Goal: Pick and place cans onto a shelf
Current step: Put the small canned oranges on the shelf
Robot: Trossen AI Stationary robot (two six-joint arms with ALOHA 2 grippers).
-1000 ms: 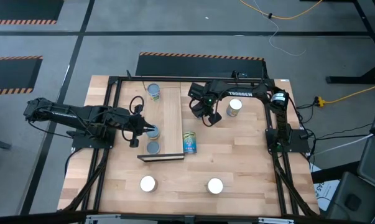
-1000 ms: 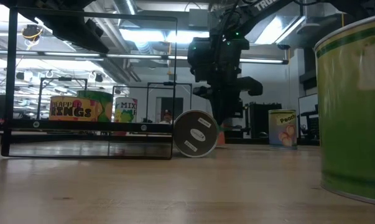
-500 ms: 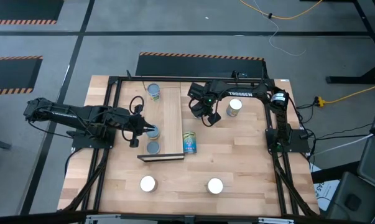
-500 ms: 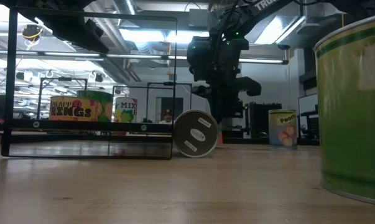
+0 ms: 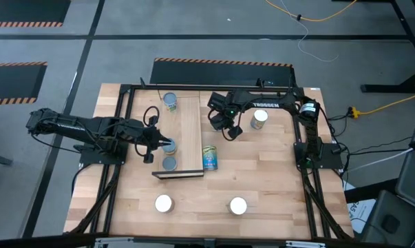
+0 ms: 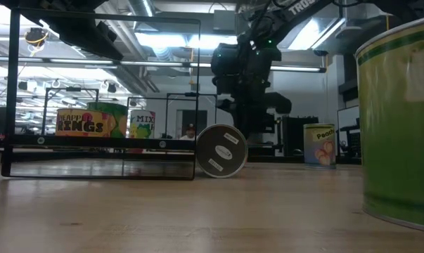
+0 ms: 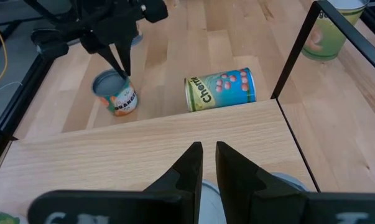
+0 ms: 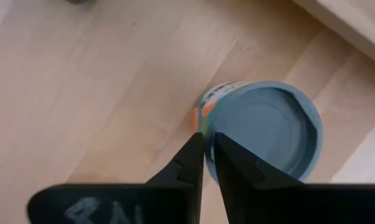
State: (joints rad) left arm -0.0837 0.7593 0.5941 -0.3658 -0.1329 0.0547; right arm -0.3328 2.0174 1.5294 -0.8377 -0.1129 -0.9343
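High view | right pincer point(image 5: 229, 129) has tipped a little, still pinching orange can point(image 8: 262, 134) rim | can sits at 3 o'clock of shelf point(image 5: 191, 131), probably not lifted | left pincer point(image 5: 159, 145) hovers empty over shelf can point(image 5: 168, 145)

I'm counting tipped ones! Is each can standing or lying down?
Blue-yellow can, lying on its side beside the shelf.
Orange can, upright under the right gripper.
Peach can, upright.
Front-left white can, upright.
Front-right white can, upright.
Left gripper, over an upright shelf can.
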